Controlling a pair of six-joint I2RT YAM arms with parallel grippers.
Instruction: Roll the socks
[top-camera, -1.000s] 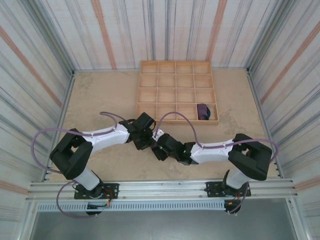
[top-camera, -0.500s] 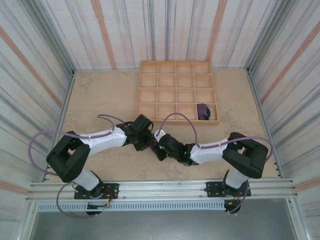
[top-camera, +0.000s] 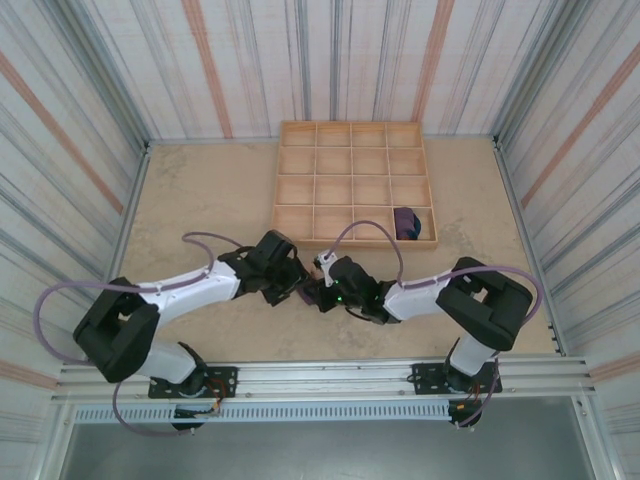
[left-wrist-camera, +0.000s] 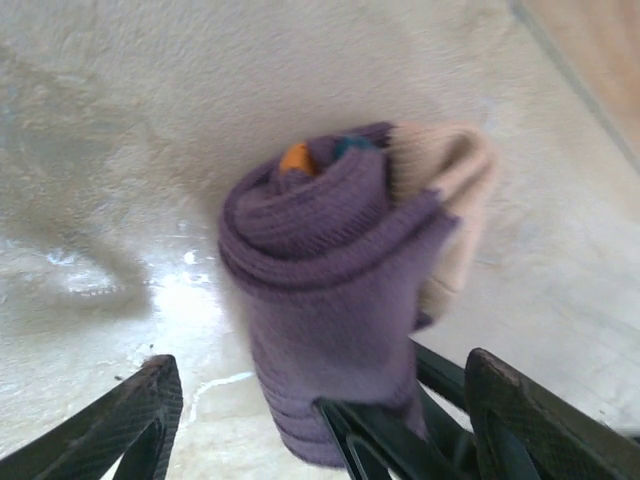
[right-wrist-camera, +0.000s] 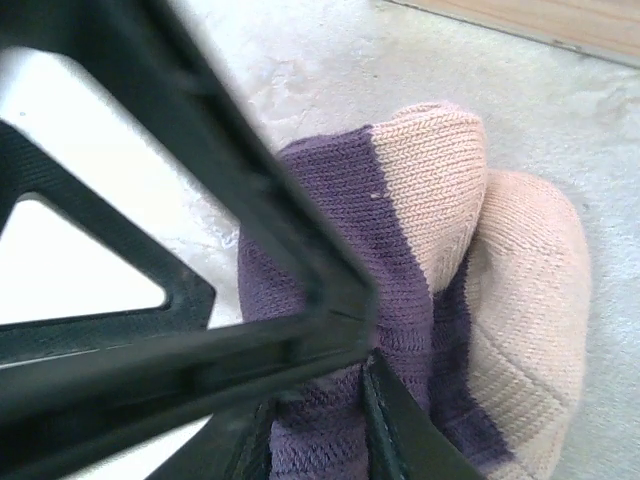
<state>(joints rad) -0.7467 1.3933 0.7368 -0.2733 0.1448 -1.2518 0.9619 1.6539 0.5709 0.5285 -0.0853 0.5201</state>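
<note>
The socks (left-wrist-camera: 330, 260) lie on the table as one rolled purple bundle, with a peach cuff wrapped on its right side and orange and teal showing at its core. My left gripper (left-wrist-camera: 325, 372) is open, its fingers wide on either side of the bundle's near end without touching it. My right gripper (right-wrist-camera: 365, 345) is shut on the purple knit next to the peach cuff (right-wrist-camera: 440, 200). From above, the left gripper (top-camera: 290, 283) and right gripper (top-camera: 316, 290) meet over the socks (top-camera: 303, 294) in the table's near middle.
A wooden tray (top-camera: 277, 185) of square compartments sits at the back centre, with a rolled purple bundle (top-camera: 405, 222) in its near right compartment. Its edge (right-wrist-camera: 520, 20) lies close beyond the socks. Striped walls close in the table on three sides.
My left gripper has opened and let go of the bundle. My right gripper has closed on it. Both wrists have shifted only slightly over the table.
</note>
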